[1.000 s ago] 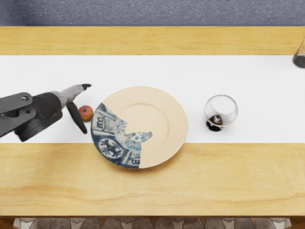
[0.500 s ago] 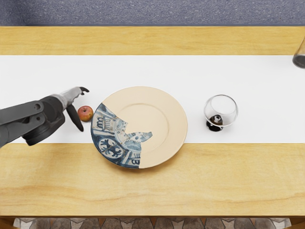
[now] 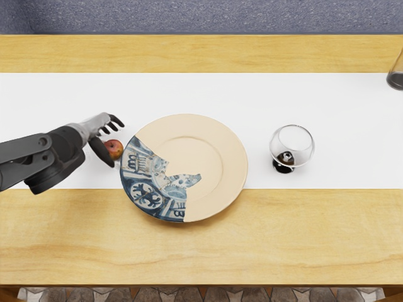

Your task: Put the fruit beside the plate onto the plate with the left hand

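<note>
A small red apple (image 3: 115, 148) lies on the white runner just left of the plate (image 3: 208, 160), a tan round plate with a blue and white pattern on its lower left. My left hand (image 3: 107, 138) comes in from the left edge and sits right at the apple. Its fingers (image 3: 113, 122) curl over the apple's top and the thumb (image 3: 101, 151) lies against its left side. I cannot tell whether they grip it. The apple rests on the cloth, off the plate.
A stemmed glass (image 3: 291, 146) with dark liquid at the bottom stands right of the plate. Another glass (image 3: 396, 72) shows partly at the right edge. The white runner (image 3: 252, 94) crosses the wooden table (image 3: 252, 239).
The left hand has moved right toward the apple. Its fingers went from stretched out to curled over the fruit. The apple has stayed put.
</note>
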Available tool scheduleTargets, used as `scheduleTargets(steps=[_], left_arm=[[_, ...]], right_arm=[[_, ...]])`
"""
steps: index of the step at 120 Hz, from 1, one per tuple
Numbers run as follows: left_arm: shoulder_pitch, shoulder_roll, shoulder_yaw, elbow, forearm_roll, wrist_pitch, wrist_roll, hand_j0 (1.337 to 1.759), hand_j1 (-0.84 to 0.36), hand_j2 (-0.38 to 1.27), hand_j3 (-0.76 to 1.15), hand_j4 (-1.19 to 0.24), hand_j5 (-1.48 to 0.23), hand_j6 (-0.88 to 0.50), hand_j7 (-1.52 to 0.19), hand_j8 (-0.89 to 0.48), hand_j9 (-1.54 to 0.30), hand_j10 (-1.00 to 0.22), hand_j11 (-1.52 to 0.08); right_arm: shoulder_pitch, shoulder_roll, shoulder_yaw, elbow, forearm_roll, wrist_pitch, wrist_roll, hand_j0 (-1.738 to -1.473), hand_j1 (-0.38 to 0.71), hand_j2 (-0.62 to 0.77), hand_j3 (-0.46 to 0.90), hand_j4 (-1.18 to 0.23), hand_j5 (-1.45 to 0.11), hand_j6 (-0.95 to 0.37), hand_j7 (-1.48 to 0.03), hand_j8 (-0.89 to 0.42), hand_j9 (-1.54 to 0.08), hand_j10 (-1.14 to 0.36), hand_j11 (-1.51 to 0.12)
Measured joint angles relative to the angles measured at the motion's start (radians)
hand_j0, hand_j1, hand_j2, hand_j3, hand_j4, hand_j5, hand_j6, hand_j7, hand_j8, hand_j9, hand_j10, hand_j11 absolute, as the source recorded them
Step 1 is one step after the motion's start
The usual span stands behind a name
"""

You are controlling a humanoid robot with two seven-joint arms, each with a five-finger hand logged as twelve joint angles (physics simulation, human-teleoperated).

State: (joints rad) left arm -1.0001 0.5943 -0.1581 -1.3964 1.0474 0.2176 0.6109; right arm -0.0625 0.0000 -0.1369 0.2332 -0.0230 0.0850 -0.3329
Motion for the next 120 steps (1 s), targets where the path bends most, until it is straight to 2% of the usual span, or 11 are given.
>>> scheduleTargets(steps=[74,103,120], left_arm=[[0.026,0.020,0.004,-0.044,0.000,0.024,0.000,1.658,-0.25,0.11,0.00,-0.51,-0.64,-0.50,-0.65,-0.50,-0.65,-0.51,-0.65],[0.035,0.022,0.001,-0.045,-0.019,0.029,0.000,1.653,-0.30,0.39,0.00,-0.73,-0.90,-0.51,-0.93,-0.48,-0.95,-0.71,-0.94],[0.035,0.053,-0.005,-0.058,-0.052,0.030,0.000,1.653,-0.32,0.54,0.00,-0.80,-1.02,-0.51,-1.03,-0.46,-1.05,-0.75,-1.05]], right_arm=[[0.003,0.000,-0.001,0.000,0.000,0.000,0.000,-1.658,-0.35,0.00,0.00,0.00,0.00,0.00,0.00,0.00,0.00,0.00,0.00],[0.003,0.000,0.000,0.000,0.000,-0.001,0.000,-1.658,-0.35,0.00,0.00,0.00,0.00,0.00,0.00,0.00,0.00,0.00,0.00],[0.003,0.000,0.000,0.000,0.000,-0.001,0.000,-1.658,-0.35,0.00,0.00,0.00,0.00,0.00,0.00,0.00,0.00,0.00,0.00]])
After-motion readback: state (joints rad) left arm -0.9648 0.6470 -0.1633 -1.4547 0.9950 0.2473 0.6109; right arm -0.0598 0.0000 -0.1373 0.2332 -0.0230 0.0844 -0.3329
